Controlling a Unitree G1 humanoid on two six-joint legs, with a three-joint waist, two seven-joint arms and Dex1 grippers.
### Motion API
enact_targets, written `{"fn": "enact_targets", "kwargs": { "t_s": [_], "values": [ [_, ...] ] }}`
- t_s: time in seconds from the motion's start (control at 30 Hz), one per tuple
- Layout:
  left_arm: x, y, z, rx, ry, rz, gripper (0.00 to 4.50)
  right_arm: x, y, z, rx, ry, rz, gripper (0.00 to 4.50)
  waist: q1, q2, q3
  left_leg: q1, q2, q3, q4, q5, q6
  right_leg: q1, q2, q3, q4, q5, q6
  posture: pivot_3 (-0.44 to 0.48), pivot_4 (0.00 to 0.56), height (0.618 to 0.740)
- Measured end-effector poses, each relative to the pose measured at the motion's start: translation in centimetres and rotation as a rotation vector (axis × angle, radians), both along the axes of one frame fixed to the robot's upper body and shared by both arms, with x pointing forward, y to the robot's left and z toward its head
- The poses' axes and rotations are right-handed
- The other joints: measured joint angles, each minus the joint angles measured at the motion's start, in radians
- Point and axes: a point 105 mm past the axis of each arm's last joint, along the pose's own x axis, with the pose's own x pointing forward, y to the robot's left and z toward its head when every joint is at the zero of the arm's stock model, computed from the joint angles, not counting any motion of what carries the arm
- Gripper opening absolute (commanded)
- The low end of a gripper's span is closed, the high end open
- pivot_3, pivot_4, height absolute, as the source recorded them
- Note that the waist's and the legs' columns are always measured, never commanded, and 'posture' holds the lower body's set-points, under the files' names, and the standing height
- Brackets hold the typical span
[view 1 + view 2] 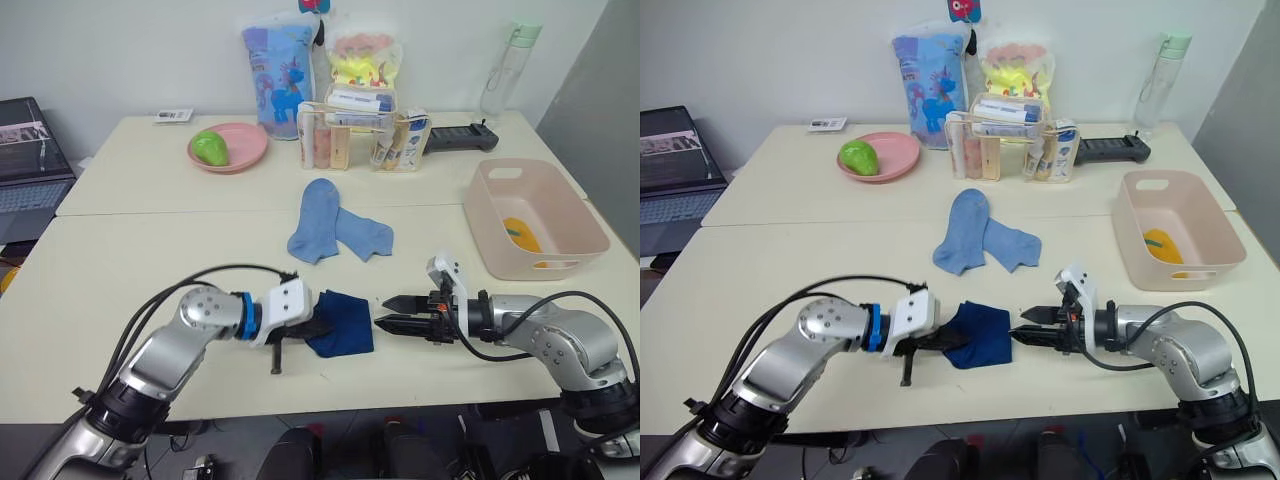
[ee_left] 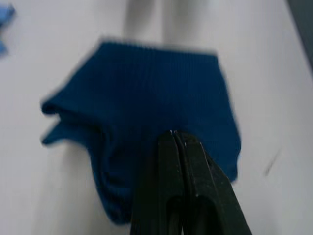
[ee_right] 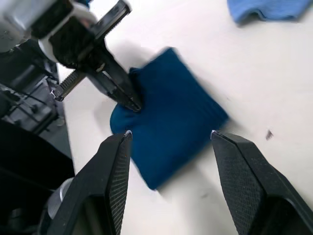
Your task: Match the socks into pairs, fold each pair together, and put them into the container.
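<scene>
Left tool [image 1: 318, 328] pinches the folded dark navy knit sock pair [image 1: 342, 324] on the pale surface [image 1: 120, 250]; right tool [image 1: 385, 312] gapes beside it. Soft, limp: grip through both layers.

The left gripper [image 1: 318, 326] covers the navy pair's [image 1: 342, 322] left edge. The basin's [image 1: 530, 190] near wall hides part of the yellow socks [image 1: 521, 234]. The far pouches' tops are in view.

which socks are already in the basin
The mustard yellow socks lie in the pink basin; the navy and light blue socks are on the table.
</scene>
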Motion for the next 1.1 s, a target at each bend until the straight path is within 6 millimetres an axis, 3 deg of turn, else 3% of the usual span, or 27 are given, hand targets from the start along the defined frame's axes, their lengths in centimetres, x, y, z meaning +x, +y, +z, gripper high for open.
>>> {"fn": "enact_targets", "kwargs": {
  "t_s": [0.27, 0.57, 0.7, 0.8, 1.0, 1.1],
  "values": [
    [0.0, 0.4, -0.5, -0.006, -0.031, 0.019, 0.0, 0.3, 1.4, -2.4, -0.018, 0.133, -0.045, 2.76, -0.001, 0.001, -0.001, 0.002, 0.0, 0.0, 0.0, 0.0, 0.0, 0.002, 0.0, 0.0, 0.0, 0.0, 0.0, 0.0, 0.15, 0.74],
    [0.1, 0.5, -0.5, -0.01, -0.034, 0.033, 0.0, 0.9, 6.3, -1.7, 0.113, 0.222, 0.04, 2.76, -0.003, 0.003, -0.002, 0.003, 0.0, 0.0, 0.0, 0.0, 0.0, 0.002, 0.0, -0.001, 0.001, 0.0, 0.0, 0.0, 0.15, 0.74],
    [0.1, 0.4, -0.4, -0.011, -0.035, 0.035, 0.0, 1.1, 6.8, -1.8, 0.126, 0.244, 0.04, 2.76, -0.003, 0.003, -0.002, 0.003, 0.0, 0.0, 0.0, 0.0, 0.0, 0.002, 0.0, -0.001, 0.001, 0.0, 0.0, 0.0, 0.15, 0.74],
    [0.0, 0.4, -0.3, -0.014, -0.031, 0.04, 0.0, 1.2, 6.9, -2.0, 0.128, 0.254, 0.031, 2.18, -0.004, 0.003, -0.002, 0.003, 0.0, 0.0, 0.0, 0.0, 0.0, 0.002, 0.0, -0.001, 0.001, 0.0, 0.0, 0.0, 0.15, 0.74],
    [0.0, 0.4, -0.3, -0.033, -0.006, 0.061, 0.0, 1.6, 6.5, -2.3, 0.111, 0.239, 0.011, 0.1, -0.004, 0.003, -0.002, 0.003, 0.0, 0.0, 0.0, 0.0, 0.0, 0.002, 0.0, -0.001, 0.001, 0.0, 0.0, 0.0, 0.15, 0.74],
    [-0.1, 0.5, -0.1, -0.06, 0.025, 0.078, 0.0, 1.6, 6.5, -2.2, 0.115, 0.234, 0.01, 0.02, -0.004, 0.003, -0.002, 0.002, 0.0, 0.0, 0.0, 0.0, 0.0, 0.001, 0.0, -0.001, 0.001, 0.0, 0.0, 0.0, 0.15, 0.74]
  ]
}}
